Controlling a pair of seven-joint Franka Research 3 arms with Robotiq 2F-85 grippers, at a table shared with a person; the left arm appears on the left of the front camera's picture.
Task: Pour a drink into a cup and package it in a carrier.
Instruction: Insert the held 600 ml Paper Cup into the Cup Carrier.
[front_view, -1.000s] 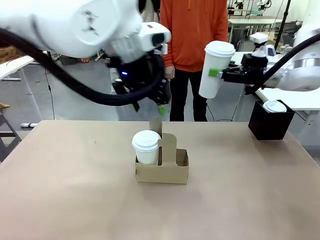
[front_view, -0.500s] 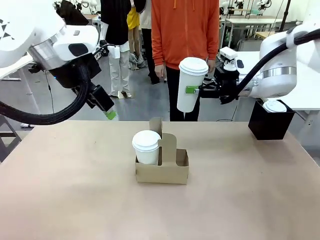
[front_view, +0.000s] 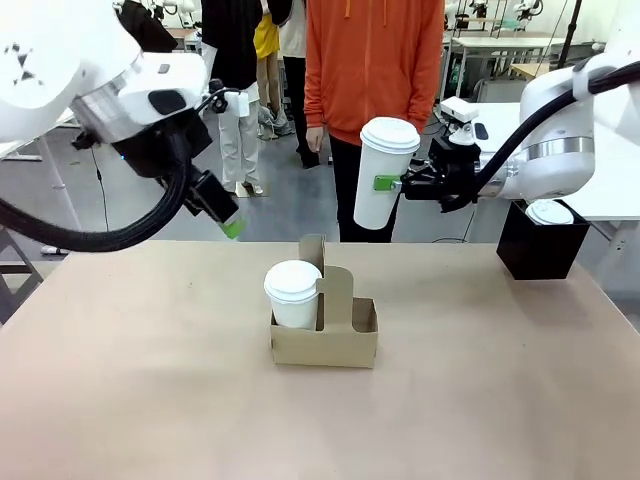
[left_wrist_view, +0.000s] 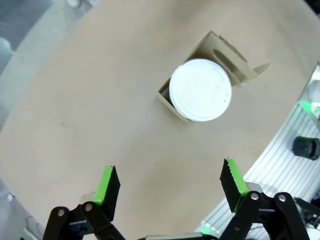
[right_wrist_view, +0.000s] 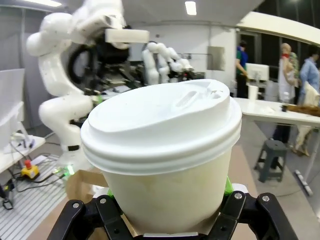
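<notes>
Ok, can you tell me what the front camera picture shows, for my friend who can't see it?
The right gripper holds a tall white lidded cup in the air above the table. Below it, a brown cardboard carrier already has another lidded cup in one pocket. The left gripper hangs open and empty, and a person in an orange top stands behind.

Carrier is sitting mid-table, one lidded cup standing in its left pocket. Second cup is hanging above and right of it. Black box is resting far right.
</notes>
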